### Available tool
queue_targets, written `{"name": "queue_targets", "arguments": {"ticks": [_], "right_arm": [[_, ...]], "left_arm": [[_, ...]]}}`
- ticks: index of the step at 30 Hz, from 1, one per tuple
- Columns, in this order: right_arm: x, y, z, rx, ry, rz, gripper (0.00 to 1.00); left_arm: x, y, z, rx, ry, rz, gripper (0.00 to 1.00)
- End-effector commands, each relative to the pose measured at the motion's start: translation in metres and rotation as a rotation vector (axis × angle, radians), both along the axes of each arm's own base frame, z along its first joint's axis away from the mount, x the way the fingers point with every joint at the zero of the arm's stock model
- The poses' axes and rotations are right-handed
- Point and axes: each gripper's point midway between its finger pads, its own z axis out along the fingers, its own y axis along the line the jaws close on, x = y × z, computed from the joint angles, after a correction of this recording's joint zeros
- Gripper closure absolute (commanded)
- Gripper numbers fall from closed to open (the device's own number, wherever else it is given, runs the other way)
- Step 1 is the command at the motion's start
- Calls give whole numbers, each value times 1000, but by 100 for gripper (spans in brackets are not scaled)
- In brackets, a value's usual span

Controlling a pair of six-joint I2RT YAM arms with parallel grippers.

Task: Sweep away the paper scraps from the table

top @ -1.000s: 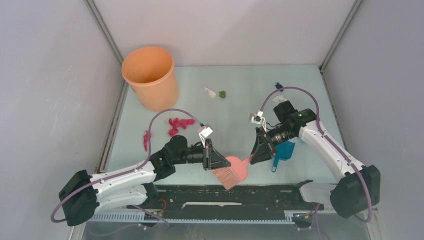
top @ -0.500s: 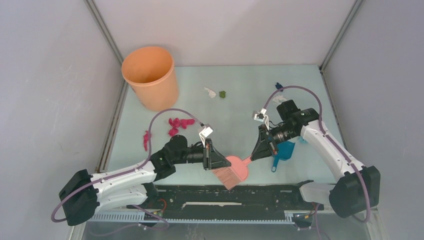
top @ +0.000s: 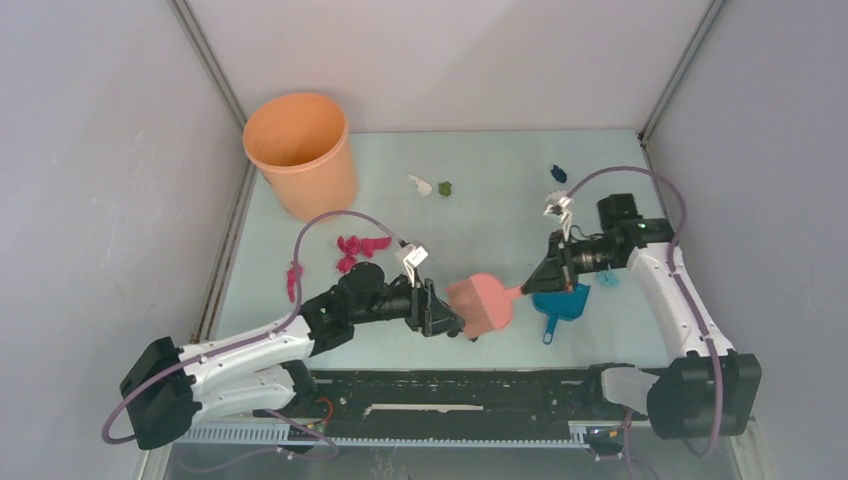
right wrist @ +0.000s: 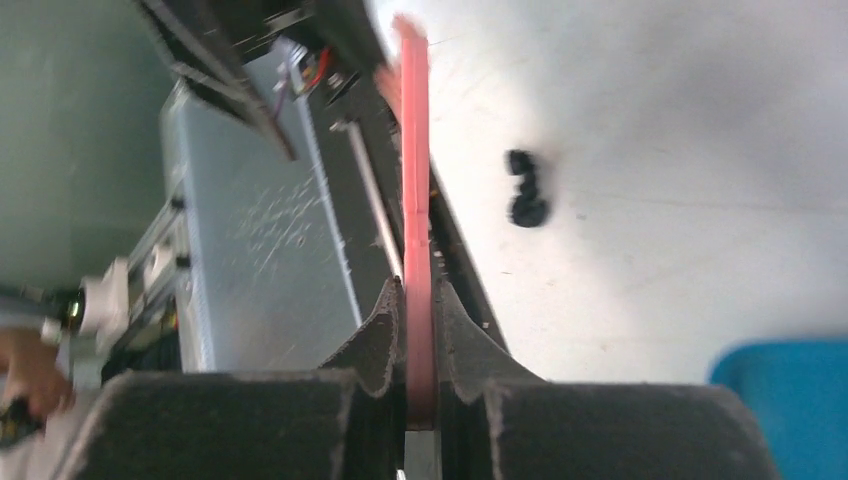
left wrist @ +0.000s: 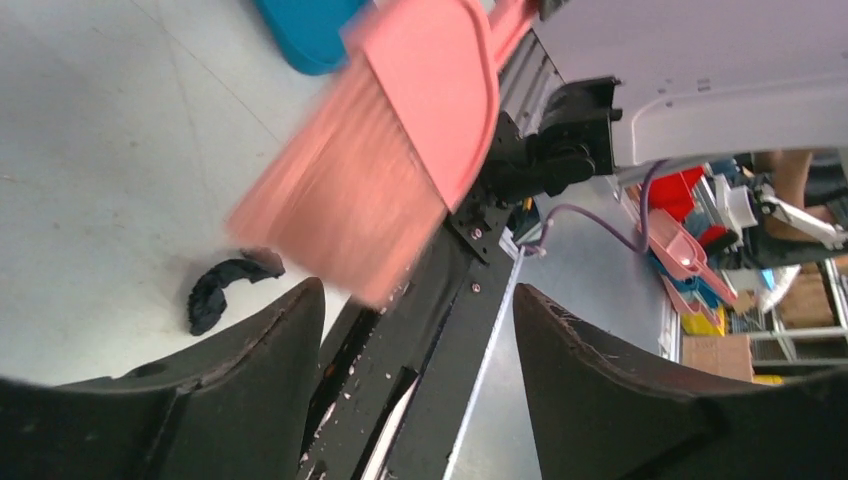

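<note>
The pink brush [top: 482,303] hangs over the table [top: 480,225] with my right gripper [top: 541,284] shut on its thin handle [right wrist: 416,200]. Just left of the bristles [left wrist: 340,210], my left gripper [top: 450,322] is open with nothing between its fingers [left wrist: 270,340]. A black paper scrap [left wrist: 222,290] lies under the brush near the front edge, also in the right wrist view [right wrist: 525,190]. Magenta paper scraps [top: 358,246] lie left of centre, with one more [top: 293,280] by the left rail. White [top: 420,185], green [top: 445,187] and dark blue [top: 557,173] scraps lie farther back.
An orange bucket [top: 300,150] stands at the back left. The blue dustpan [top: 560,303] lies on the table under my right arm, with a light blue scrap [top: 607,278] beside it. A black rail [top: 460,385] runs along the near edge; grey walls enclose the table.
My left gripper has opened and let go of the brush. My right gripper has shut on the handle and drawn the brush toward the back of the table and slightly to the right.
</note>
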Motion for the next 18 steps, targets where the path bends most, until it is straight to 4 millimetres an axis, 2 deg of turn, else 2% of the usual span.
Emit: {"name": "queue_targets", "arguments": {"ticks": [1, 6, 8, 9, 10, 11, 15, 18], "right_arm": [[36, -38, 0, -64, -25, -246, 100], [72, -82, 3, -60, -17, -560, 100], [83, -100, 5, -100, -53, -661, 100], [89, -110, 7, -118, -87, -713, 100], [92, -116, 8, -133, -102, -758, 100], [97, -124, 11, -146, -145, -802, 100], [107, -150, 6, -217, -239, -965, 100], [108, -166, 1, -261, -254, -1040, 100]], "left_arm": [[20, 1, 33, -10, -108, 95, 27], [19, -23, 29, 34, -142, 91, 27], [19, -38, 20, 57, -142, 90, 26], [20, -48, 10, 87, -136, 88, 26], [20, -57, 10, 94, -143, 90, 26], [21, -69, -4, 145, -135, 93, 25], [29, -108, -31, 301, -150, 161, 23], [24, -131, -53, 441, -161, 158, 23]]}}
